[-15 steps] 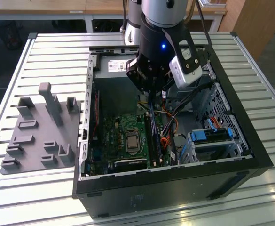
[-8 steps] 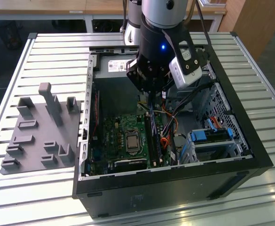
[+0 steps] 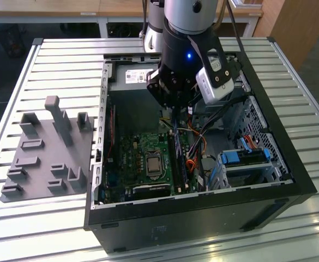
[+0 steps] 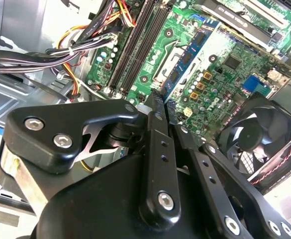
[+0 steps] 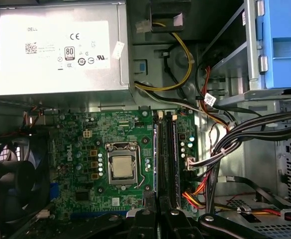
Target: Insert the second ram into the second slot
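presently, the second ram (image 4: 189, 59) is held pinched between the narrowed fingers (image 4: 157, 134) of the gripper (image 4: 162, 102), above the motherboard (image 3: 143, 164). its long axis is judged parallel to the memory slots (image 5: 166, 149), which run near to far just below.

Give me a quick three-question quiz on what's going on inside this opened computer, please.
1. True or false: the tool grips the second ram.
2. What lies outside the case, at the exterior view's left? A) grey fixture tray B) keyboard C) monitor
3. Fill in: the drive cage is ___.
Key: 1 true; 2 A; 3 blue.
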Robot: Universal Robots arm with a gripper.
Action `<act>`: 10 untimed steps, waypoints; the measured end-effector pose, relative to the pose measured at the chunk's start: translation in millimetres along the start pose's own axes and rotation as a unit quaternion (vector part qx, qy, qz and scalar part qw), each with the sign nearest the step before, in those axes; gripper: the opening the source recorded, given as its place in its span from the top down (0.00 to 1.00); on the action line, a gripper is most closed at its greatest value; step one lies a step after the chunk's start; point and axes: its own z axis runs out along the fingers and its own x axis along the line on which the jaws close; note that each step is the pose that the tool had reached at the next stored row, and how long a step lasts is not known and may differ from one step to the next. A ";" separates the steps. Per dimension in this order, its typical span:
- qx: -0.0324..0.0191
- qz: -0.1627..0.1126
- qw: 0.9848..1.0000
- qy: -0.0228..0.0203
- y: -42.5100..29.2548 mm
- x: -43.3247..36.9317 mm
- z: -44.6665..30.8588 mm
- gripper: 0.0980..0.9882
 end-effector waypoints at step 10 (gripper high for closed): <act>0.000 0.000 1.000 0.000 -0.1 0.0 5.3 0.96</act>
